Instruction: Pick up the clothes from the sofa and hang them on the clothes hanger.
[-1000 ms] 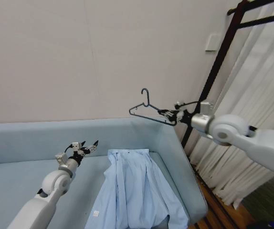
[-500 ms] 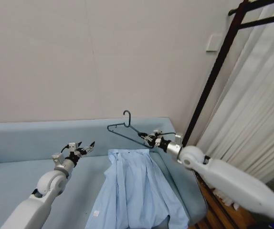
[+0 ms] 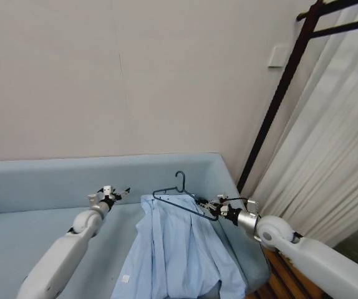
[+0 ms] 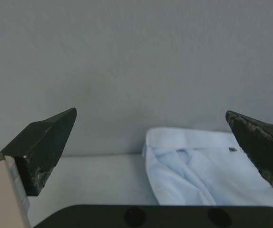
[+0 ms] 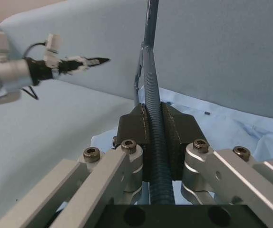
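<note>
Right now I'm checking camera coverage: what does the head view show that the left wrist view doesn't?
Head view alone of the two: the right gripper shut on the dark hanger near the shirt collar, plus the dark rack pole and curtain. Left wrist view alone: a close look at the left gripper with its wide-open black fingertips. Both: the light blue shirt lying on the blue sofa.

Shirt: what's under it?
The sofa seat; the shirt lies spread on it, hiding the cushion beneath. Over its collar end, the right gripper holds the hanger. The left gripper hovers open beside the collar.
</note>
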### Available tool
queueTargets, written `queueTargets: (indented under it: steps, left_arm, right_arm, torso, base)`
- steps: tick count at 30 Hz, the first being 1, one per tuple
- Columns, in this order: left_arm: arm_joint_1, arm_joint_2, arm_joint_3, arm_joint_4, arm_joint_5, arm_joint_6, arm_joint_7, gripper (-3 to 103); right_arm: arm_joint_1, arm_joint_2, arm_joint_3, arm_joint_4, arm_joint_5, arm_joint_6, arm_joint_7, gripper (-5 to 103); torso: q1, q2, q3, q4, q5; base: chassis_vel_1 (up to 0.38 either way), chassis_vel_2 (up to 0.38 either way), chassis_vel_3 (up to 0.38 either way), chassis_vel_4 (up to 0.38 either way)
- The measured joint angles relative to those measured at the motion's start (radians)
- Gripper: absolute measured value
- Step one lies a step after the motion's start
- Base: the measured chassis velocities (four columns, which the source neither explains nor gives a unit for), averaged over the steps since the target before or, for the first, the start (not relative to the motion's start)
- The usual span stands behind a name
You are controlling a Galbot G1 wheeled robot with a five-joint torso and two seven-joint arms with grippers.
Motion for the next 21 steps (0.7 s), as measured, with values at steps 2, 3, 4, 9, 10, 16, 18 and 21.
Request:
queueTargets:
  steps: [2,3,4,9,10,16,18,21]
  left_arm:
    - [-0.040,-0.053,0.039,0.085,0.000,-0.013,0.011,100]
    - [-0.060,-0.090,0.062,0.141,0.000,-0.028,0.018,100]
    - [-0.060,-0.090,0.062,0.141,0.000,-0.028,0.018,100]
    - [-0.088,-0.185,0.076,0.276,0.024,-0.065,0.019,100]
    - [-0.090,-0.196,0.068,0.290,0.026,-0.070,0.019,100]
    - [-0.083,-0.210,0.010,0.303,0.026,-0.078,0.020,100]
    - [-0.102,-0.207,0.009,0.342,0.019,-0.078,0.033,100]
    - [-0.140,-0.210,0.015,0.399,0.017,-0.085,0.051,100]
  right_arm:
    - [0.000,0.009,-0.003,-0.008,-0.008,-0.005,-0.010,8]
    - [-0.003,0.010,-0.003,-0.008,-0.008,-0.006,-0.012,8]
    - [-0.003,0.010,-0.003,-0.008,-0.008,-0.006,-0.012,8]
    - [0.011,0.011,-0.003,-0.013,-0.010,-0.014,-0.014,8]
    - [0.021,0.011,-0.002,-0.018,-0.010,-0.015,-0.015,8]
    - [0.041,0.027,0.009,-0.066,-0.013,-0.016,-0.017,8]
    - [0.032,0.034,0.014,-0.078,-0.015,-0.015,-0.018,8]
    - [0.024,0.035,0.014,-0.089,-0.020,-0.013,-0.025,8]
  torso:
    - [0.000,0.000,0.000,-0.0001,0.0007]
    - [0.000,0.000,0.000,-0.0005,0.0006]
    - [0.000,0.000,0.000,-0.0005,0.0006]
    - [0.000,0.000,0.000,-0.0007,0.0003]
    - [0.000,0.000,0.000,-0.0004,0.0003]
    - [0.000,0.000,0.000,0.0001,0.0002]
    - [0.000,0.000,0.000,0.0001,0.0003]
    - [0.000,0.000,0.000,0.0000,0.0003]
  base:
    - [0.000,0.000,0.000,0.000]
    - [0.000,0.000,0.000,0.000]
    - [0.000,0.000,0.000,0.000]
    - [0.000,0.000,0.000,0.000]
    - [0.000,0.000,0.000,0.000]
    - [0.000,0.000,0.000,0.000]
    - [0.000,0.000,0.000,0.000]
    - [0.000,0.000,0.000,0.000]
